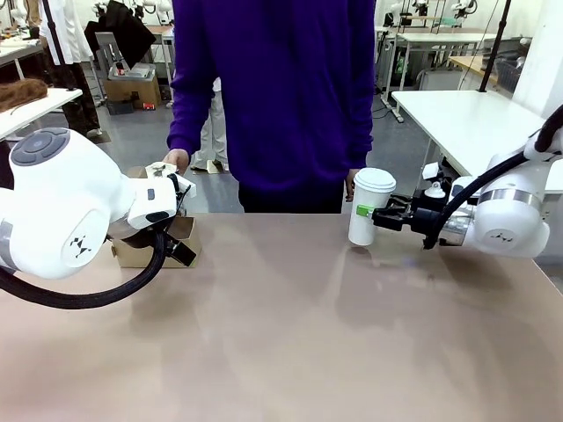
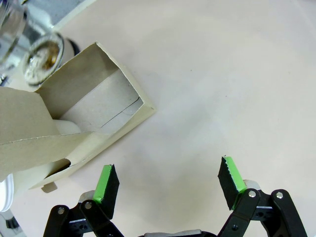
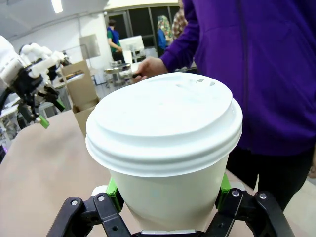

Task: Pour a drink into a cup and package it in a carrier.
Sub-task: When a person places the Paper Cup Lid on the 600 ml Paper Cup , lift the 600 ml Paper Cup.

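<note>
- Gripping the cup, your right tool comes in from the right side of the bench with its fingers level and its jaws clamped on the cup's middle.
- From the right wrist you see the tool with 1 green pad pressed on each side of the cup, well below the lid.
- The cup stands upright, right of the bench's middle and near the far edge, with its white lid seated on top. You cannot tell whether its base touches the bench.
- Your left tool has its 2 fingers wide apart with nothing between them, only bare bench below.
- That tool hangs just beside the carrier, apart from it, with the nearer green pad close to the cardboard's edge.
- The carrier sits on the bench at the far left, partly hidden behind your left arm, well apart from the cup.
- Looking down the left wrist, you see the carrier open at the top, with a cardboard flap across the near part.
- A clear glass jar with a metal part is held in the person's hand just past the carrier; you cannot tell what it holds.
- The person stands at the far side, between the 2 arms, with 1 hand lowered just behind the carrier.
</note>
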Controlling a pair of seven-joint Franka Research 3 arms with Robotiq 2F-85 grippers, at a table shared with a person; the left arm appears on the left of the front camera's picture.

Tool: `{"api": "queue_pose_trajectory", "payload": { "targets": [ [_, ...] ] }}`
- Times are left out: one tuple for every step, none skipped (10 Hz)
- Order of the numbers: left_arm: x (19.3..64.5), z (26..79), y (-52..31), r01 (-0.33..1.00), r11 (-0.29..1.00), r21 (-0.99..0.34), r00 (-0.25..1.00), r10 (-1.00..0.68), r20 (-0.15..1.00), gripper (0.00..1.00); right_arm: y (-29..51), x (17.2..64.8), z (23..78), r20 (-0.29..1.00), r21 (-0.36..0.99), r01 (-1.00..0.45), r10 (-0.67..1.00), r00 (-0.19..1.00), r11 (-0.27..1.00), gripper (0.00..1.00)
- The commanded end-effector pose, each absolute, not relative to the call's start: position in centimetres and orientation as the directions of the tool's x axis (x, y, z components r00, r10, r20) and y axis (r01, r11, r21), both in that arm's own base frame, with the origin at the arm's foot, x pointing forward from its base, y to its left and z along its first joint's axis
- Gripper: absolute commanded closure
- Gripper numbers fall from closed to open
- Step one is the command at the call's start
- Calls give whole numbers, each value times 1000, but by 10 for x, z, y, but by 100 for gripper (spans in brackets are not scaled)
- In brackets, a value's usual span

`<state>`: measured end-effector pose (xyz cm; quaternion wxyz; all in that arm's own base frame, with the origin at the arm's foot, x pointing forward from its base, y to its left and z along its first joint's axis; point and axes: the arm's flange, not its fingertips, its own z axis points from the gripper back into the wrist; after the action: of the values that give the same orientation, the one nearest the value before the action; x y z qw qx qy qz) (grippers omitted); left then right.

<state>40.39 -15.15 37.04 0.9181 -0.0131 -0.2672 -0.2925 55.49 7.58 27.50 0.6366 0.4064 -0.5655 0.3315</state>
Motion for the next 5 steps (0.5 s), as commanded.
{"api": "queue_pose_trajectory", "payload": {
  "targets": [
    [404,371,-151,544,829,131,686,-529,499,0,55,549,344,991,125,-900,-7,135,418,19],
    [404,371,-151,544,829,131,686,-529,499,0,51,547,368,993,97,-907,19,115,410,19],
    [404,371,-151,544,829,131,686,-529,499,0,47,540,398,995,68,-914,35,90,401,19],
    [404,371,-151,544,829,131,686,-529,499,0,46,528,427,996,56,-922,39,76,383,19],
    [404,371,-151,544,829,131,686,-529,499,0,48,507,457,993,98,-938,29,115,331,19]
  ]
}}
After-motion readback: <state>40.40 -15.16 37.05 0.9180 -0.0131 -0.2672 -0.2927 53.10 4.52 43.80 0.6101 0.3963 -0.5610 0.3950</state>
